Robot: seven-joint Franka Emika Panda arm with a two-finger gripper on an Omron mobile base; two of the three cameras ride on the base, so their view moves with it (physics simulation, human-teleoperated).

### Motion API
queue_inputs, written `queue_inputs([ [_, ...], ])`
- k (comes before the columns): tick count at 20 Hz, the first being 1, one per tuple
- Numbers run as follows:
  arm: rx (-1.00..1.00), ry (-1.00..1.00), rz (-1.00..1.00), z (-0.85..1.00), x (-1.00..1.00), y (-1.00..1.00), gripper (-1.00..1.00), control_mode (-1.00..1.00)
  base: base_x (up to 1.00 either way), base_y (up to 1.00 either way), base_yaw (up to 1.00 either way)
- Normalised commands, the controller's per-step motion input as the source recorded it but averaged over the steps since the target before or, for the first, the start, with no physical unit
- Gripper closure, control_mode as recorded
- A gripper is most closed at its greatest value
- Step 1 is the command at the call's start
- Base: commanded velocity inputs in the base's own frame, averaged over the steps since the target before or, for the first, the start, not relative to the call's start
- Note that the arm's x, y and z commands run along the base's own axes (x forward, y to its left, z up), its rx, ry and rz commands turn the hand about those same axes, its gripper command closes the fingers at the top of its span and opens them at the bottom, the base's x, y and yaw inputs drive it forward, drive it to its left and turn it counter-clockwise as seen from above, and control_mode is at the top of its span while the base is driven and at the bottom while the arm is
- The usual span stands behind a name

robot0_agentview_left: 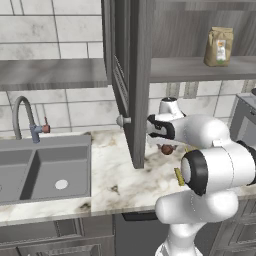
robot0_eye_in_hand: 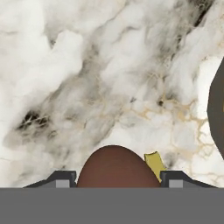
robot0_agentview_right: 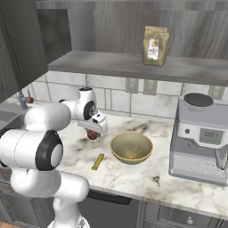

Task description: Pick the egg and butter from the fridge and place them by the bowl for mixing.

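Note:
My gripper (robot0_agentview_right: 92, 132) is shut on a brown egg (robot0_agentview_right: 92, 135) and hangs just above the marble counter (robot0_agentview_right: 133, 178), left of the bowl. In the hand view the egg (robot0_eye_in_hand: 114, 168) sits between the two dark fingertips (robot0_eye_in_hand: 61, 178). The yellow-tan bowl (robot0_agentview_right: 131, 147) stands on the counter to the gripper's right; its dark edge (robot0_eye_in_hand: 216, 113) shows at the right of the hand view. The butter (robot0_agentview_right: 98, 161), a slim yellow stick, lies flat on the counter near the bowl's front left, and one end of the butter (robot0_eye_in_hand: 154, 164) peeks out beside the egg. The fridge is out of view.
A grey coffee machine (robot0_agentview_right: 200, 142) stands right of the bowl. A brown paper bag (robot0_agentview_right: 155, 46) sits on the shelf above. A dark cabinet door (robot0_agentview_left: 130, 85) hangs open just left of the arm. The sink (robot0_agentview_left: 45, 170) and faucet (robot0_agentview_left: 22, 117) lie further left.

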Motion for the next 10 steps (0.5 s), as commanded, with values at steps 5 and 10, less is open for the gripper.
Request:
queue_inputs([
  [5, -0.06, 0.00, 0.03, -0.28, 0.21, -0.15, 1.00, -1.00, 0.00, 0.00, 0.00],
  [10, -0.05, 0.00, 0.05, -0.19, 0.13, -0.06, 1.00, -1.00, 0.00, 0.00, 0.00],
])
